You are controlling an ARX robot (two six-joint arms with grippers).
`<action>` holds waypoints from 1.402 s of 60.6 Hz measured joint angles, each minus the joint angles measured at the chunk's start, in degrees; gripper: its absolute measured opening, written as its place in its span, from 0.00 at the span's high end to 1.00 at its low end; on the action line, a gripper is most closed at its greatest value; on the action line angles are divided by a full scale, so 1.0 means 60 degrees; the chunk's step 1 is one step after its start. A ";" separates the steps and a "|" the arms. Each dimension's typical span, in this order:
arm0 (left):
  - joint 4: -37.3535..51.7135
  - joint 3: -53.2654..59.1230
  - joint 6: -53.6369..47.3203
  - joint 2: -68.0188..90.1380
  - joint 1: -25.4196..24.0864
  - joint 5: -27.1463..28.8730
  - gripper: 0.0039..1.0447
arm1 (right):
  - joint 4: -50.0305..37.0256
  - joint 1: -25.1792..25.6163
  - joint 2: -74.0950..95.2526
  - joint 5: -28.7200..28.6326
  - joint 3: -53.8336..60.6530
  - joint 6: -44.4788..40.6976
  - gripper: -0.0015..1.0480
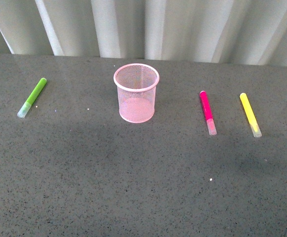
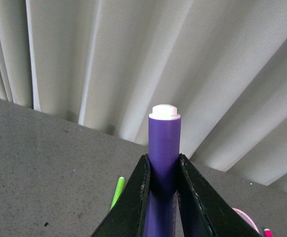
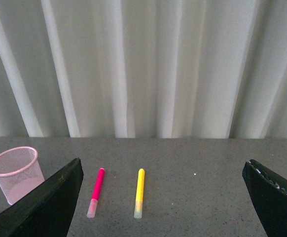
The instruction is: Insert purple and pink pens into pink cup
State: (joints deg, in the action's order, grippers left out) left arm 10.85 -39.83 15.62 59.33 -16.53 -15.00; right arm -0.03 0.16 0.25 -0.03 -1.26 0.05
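With the left gripper [image 2: 163,159] clenched on the purple pen [image 2: 164,140], I'd centre it over the pink cup [image 1: 136,104] just off to its side and lower past the rim before letting go, while the right gripper [image 3: 163,162] gapes wide, the pink pen [image 3: 96,190] lying ahead of it.

Lab-style test bench: grey speckled tabletop [image 1: 133,187], pale pleated curtain [image 1: 183,29] behind.
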 joint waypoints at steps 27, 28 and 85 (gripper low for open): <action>0.1413 -0.0688 0.1596 0.2710 0.2331 0.0055 0.88 | 0.0000 0.0000 0.0000 0.0000 0.0000 0.0000 0.07; 0.1577 -0.0707 0.1705 0.2823 0.2473 0.0164 0.88 | 0.0000 0.0000 0.0000 -0.0004 0.0000 0.0000 0.07; 0.9898 -0.1843 0.3865 0.9628 0.5909 0.2714 0.88 | 0.0000 0.0000 0.0000 0.0000 0.0000 0.0000 0.07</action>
State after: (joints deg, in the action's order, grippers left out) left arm 70.24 -50.89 38.81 117.10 18.92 1.28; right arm -0.03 0.16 0.25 -0.03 -1.26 0.05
